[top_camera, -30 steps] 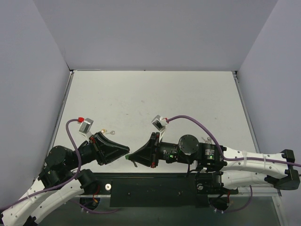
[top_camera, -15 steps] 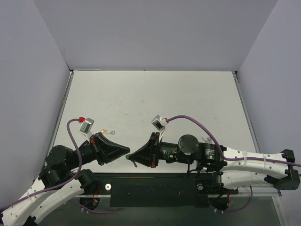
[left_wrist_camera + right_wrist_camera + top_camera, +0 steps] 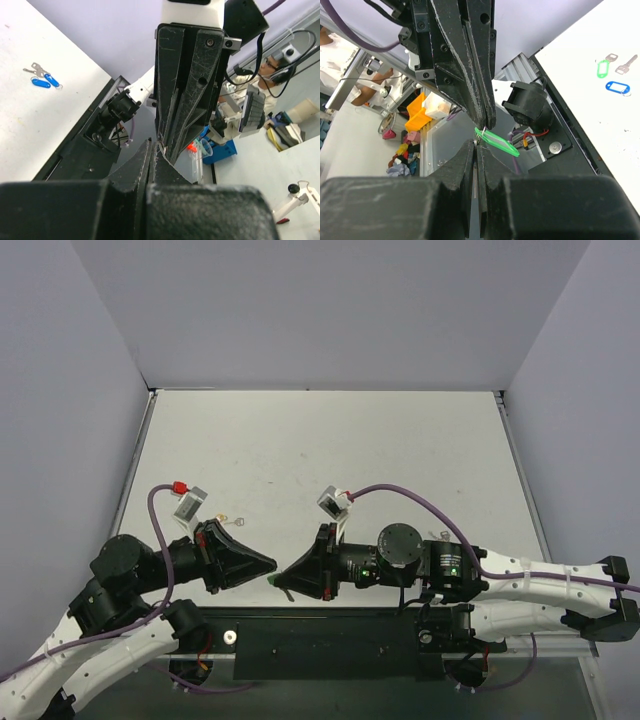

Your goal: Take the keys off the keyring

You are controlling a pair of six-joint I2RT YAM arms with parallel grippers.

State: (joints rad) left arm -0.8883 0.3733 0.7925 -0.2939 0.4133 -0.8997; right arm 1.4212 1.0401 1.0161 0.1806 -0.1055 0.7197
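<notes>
The keyring hung in the air over the near edge of the table, just in front of the arm bases. Its green tag dangled from the spot where the two grippers met tip to tip. We saw the right gripper with its fingers pressed together. The left gripper faced it, closed as well. Each seemed to pinch something thin at the small metal ring, but we could not tell which had the ring and which the key. The key stuck out below the right gripper's tips, but only a glint of metal showed in the left wrist view.

We judged the step in hand to be working the key round the ring's coil and off its end. To do that well, we thought one gripper should hold firm as an anchor. The other should make small, slow moves along the curve of the wire. A straight pull could bend the ring or tear it out of the pinch. The free tag could swing and hide the joint, which was another reason to go slowly. A slip there could drop the key among the bases.

Farther out on the table lay a second green tag, a silver key beside it and a blue tag, all well apart from the work.
</notes>
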